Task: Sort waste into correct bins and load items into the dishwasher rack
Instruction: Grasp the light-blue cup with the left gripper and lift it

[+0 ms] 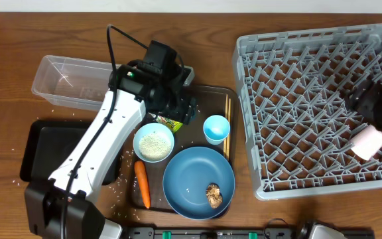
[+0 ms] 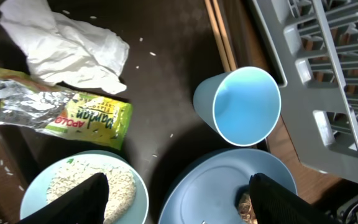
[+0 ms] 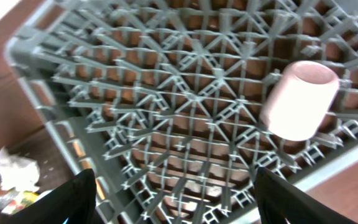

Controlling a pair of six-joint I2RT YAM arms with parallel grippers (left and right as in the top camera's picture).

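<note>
My left gripper (image 1: 180, 109) (image 2: 179, 205) is open and empty, hovering over the brown serving tray. Below it lie crumpled white paper (image 2: 67, 46) and a green-yellow wrapper (image 2: 67, 115) (image 1: 169, 123). A light blue bowl of rice (image 1: 154, 143) (image 2: 86, 186), a light blue cup (image 1: 216, 128) (image 2: 244, 106) and a dark blue dish (image 1: 197, 182) (image 2: 229, 186) with a brown lump (image 1: 213, 194) stand there too. A carrot piece (image 1: 142, 184) lies left of the dish. My right gripper (image 1: 371, 109) (image 3: 176, 199) is open and empty above the grey rack (image 1: 310, 99) (image 3: 166, 112). A pink cup (image 1: 369, 141) (image 3: 300, 99) lies in the rack.
A clear tub (image 1: 71, 81) sits at the back left and a black tray (image 1: 42, 156) at the front left, partly under my left arm. Chopsticks (image 1: 228, 123) lie along the right edge of the serving tray (image 1: 207, 93). Rice grains are scattered on the table (image 1: 121, 192).
</note>
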